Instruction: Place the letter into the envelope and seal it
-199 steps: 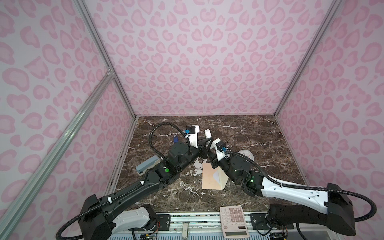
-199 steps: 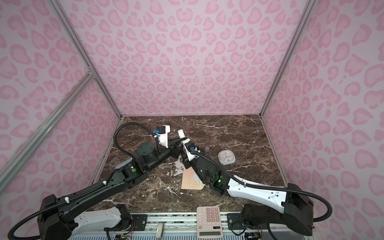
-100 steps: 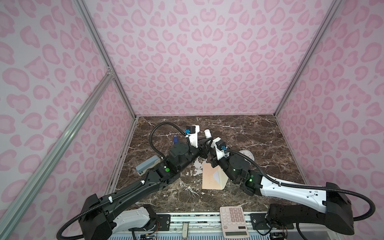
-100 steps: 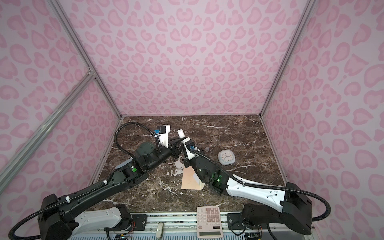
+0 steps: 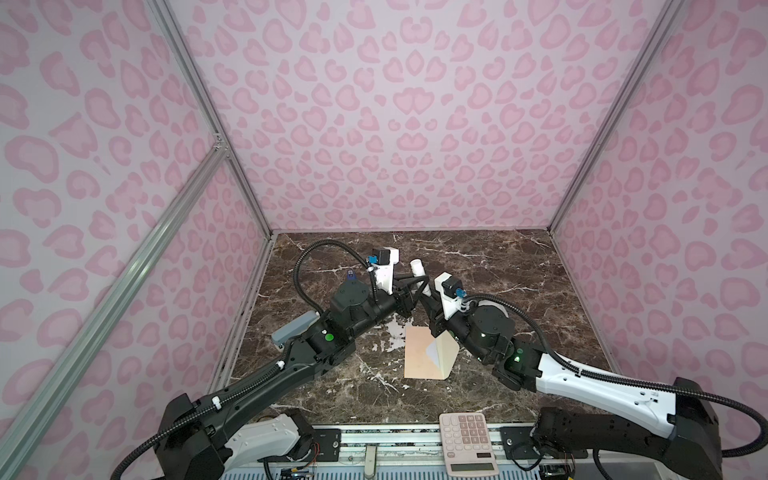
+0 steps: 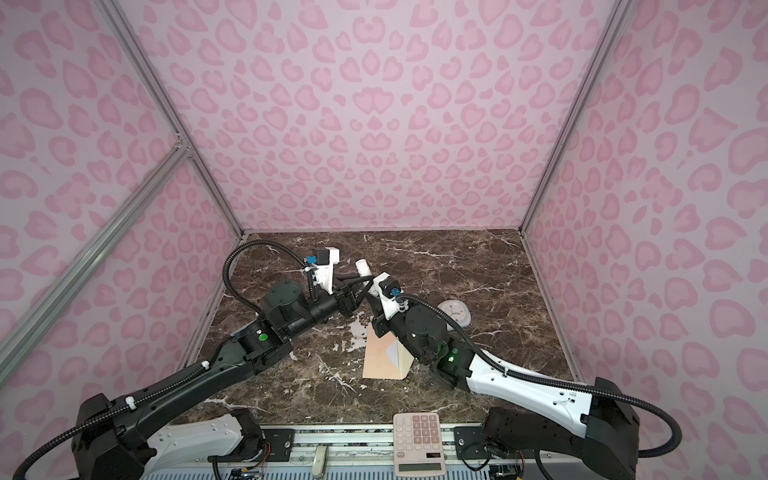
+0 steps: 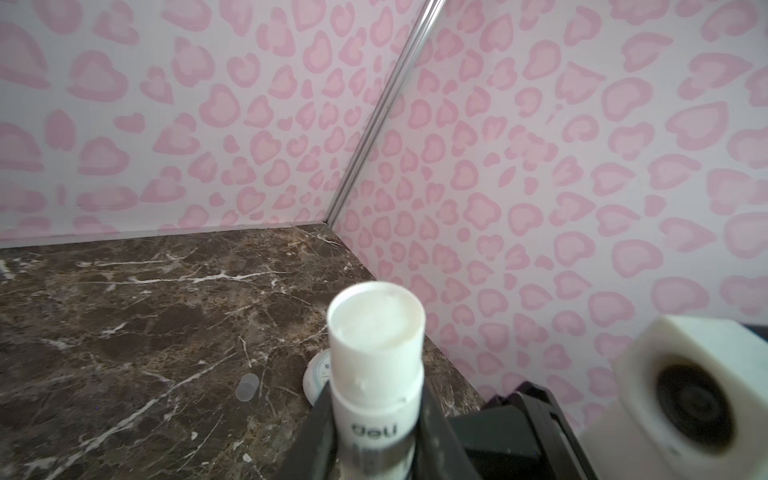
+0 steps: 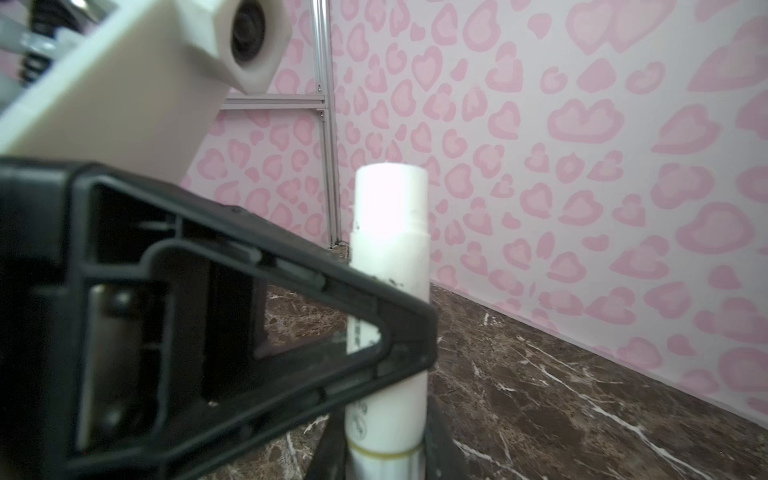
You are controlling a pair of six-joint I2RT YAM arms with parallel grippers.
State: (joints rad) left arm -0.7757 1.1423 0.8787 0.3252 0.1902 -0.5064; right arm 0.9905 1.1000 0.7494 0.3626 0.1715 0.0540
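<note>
The left pincer [image 7: 376,419] is pinched on the barrel of a white glue stick [image 7: 376,332], its black fingers [image 7: 322,419] tight against both sides just below the open end. The right pincer [image 8: 384,457] grips the same stick lower down, at the base end. In the right wrist view its fingers flank the tube and, as far as I can tell, touch it. So both pincers hold the stick in the air above the middle of the worktop [image 5: 498,266], tip pointing up and toward the far wall. There is no cap on it. A small clear cap-like piece [image 7: 248,386] lies on the marble beside a round white dial [image 6: 455,311], to the right of the pincers.

Just on the near side of the pincers the envelope [image 5: 417,353] lies flat, its flap [image 5: 448,353] standing up along the right edge. A white patch at the mouth I take for the letter [image 5: 432,351], tucked in, though no green border can be made out. A calculator [image 5: 469,442] sits at the near edge, out of the way.

Judged from this, the letter is already in and sealing is in hand — the stick is being readied, likely by turning the base to push glue out. Next, one pincer should let go while the other tips the stick down and draws its tip along the flap's inner face without dragging the light envelope. Then the flap gets folded over and pressed.
</note>
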